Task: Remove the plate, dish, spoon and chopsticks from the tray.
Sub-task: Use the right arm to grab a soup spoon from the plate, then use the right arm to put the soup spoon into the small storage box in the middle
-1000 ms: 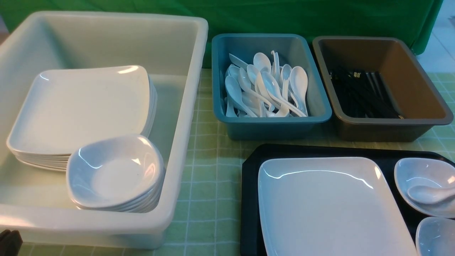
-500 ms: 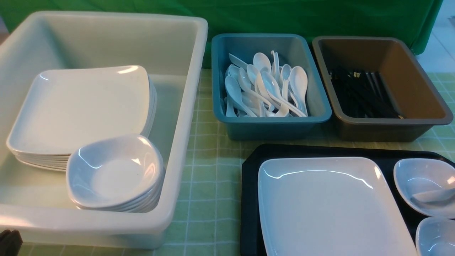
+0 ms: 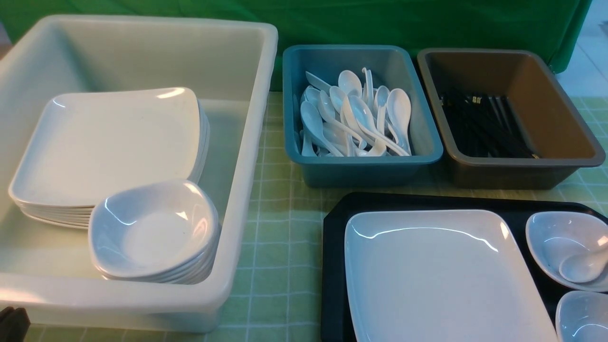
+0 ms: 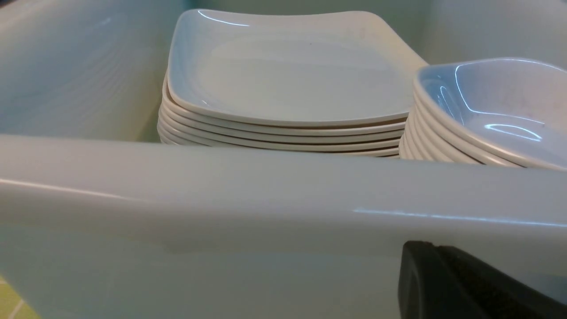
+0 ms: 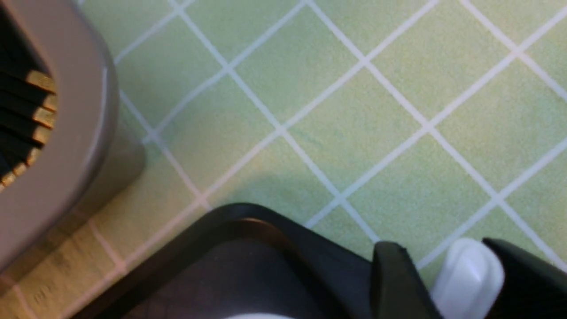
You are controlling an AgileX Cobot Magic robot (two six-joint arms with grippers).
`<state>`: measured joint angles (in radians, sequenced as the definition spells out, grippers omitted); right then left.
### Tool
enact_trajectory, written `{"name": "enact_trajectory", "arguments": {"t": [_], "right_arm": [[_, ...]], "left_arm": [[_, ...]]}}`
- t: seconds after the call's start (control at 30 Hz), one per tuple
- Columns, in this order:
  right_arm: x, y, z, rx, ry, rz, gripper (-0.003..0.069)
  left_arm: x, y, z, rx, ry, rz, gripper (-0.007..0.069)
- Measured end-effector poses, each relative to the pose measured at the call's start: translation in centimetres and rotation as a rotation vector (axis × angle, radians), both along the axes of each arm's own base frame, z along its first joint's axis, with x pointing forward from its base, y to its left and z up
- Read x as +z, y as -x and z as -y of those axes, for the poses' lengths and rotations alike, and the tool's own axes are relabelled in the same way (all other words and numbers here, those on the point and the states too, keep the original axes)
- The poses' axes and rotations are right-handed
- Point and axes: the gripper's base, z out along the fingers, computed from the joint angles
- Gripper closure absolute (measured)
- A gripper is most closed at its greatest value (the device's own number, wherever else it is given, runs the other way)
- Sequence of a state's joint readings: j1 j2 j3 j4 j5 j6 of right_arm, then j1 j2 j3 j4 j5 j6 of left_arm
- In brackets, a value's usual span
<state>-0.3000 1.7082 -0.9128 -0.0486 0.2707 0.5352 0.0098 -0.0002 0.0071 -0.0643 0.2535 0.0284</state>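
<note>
The black tray (image 3: 335,266) lies at the front right, with the white plate (image 3: 437,270) flat on it. To the plate's right, a small deep dish (image 3: 551,237) holds the white spoon (image 3: 577,268), whose handle slants up toward the frame edge. In the right wrist view my right gripper (image 5: 440,252) is shut on the spoon (image 5: 469,279) handle beside the tray (image 5: 274,230) corner. A second dish (image 3: 582,316) sits nearer. My left gripper (image 4: 425,248) is shut and empty against the white tub's outer wall. The chopsticks are in the brown bin.
A big white tub (image 3: 247,142) on the left holds stacked plates (image 3: 109,142) and stacked bowls (image 3: 152,232). At the back, a blue bin (image 3: 361,166) holds several spoons and a brown bin (image 3: 513,173) holds black sticks. A green checked cloth covers the table.
The spoon in the dish has turned: its bowl has slid toward the front and its handle has tipped up to the right. My right gripper has been closing on the handle. The left arm has stayed still.
</note>
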Motion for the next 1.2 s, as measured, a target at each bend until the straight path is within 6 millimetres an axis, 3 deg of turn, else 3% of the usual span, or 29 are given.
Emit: {"name": "enact_trajectory", "arguments": {"t": [0.17,0.4,0.57,0.67,0.83,0.87,0.93,0.97,1.0,1.07,1.13,1.17,1.2], "right_arm": [[-0.7,-0.2,0.0,-0.029,-0.026,-0.006,0.0415],[-0.6,-0.2,0.0,-0.030,-0.030,-0.004,0.0540],[0.9,0.6,-0.3,0.017,-0.002,-0.027,0.0540],[3.2,1.2,-0.4,0.034,0.030,0.032,0.0540],[10.5,3.1,-1.4,0.015,0.070,0.309,0.0541],[10.8,3.2,-1.5,0.016,0.071,0.319,0.0541],[15.1,3.5,-3.3,0.073,0.102,0.505,0.0541],[15.4,3.4,-3.7,0.086,0.099,0.519,0.0541],[18.1,2.9,-5.8,0.169,0.118,0.625,0.0541],[20.3,2.0,-8.6,0.273,0.116,0.704,0.0541],[22.2,0.6,-12.4,0.407,0.107,0.773,0.0541],[22.0,0.5,-12.5,0.409,0.109,0.768,0.0541],[22.4,-0.8,-14.9,0.486,0.101,0.795,0.0541]], "left_arm": [[0.0,0.0,0.0,0.000,0.000,0.000,0.0627],[0.0,0.0,0.0,0.000,0.000,0.001,0.0627],[0.0,0.0,0.0,0.000,0.000,0.000,0.0627],[0.0,0.0,0.0,0.000,0.000,0.000,0.0627],[0.0,0.0,0.0,0.000,0.000,0.001,0.0627],[0.0,0.0,0.0,0.000,0.000,0.001,0.0627],[0.0,0.0,0.0,0.000,0.000,0.001,0.0627],[0.0,0.0,0.0,0.000,0.000,0.001,0.0627],[0.0,0.0,0.0,0.000,0.000,0.001,0.0627],[0.0,0.0,0.0,0.000,0.000,0.001,0.0627],[0.0,0.0,0.0,0.000,0.000,0.001,0.0627],[0.0,0.0,0.0,0.000,0.000,0.001,0.0627],[0.0,0.0,0.0,0.000,0.000,0.001,0.0627]]}}
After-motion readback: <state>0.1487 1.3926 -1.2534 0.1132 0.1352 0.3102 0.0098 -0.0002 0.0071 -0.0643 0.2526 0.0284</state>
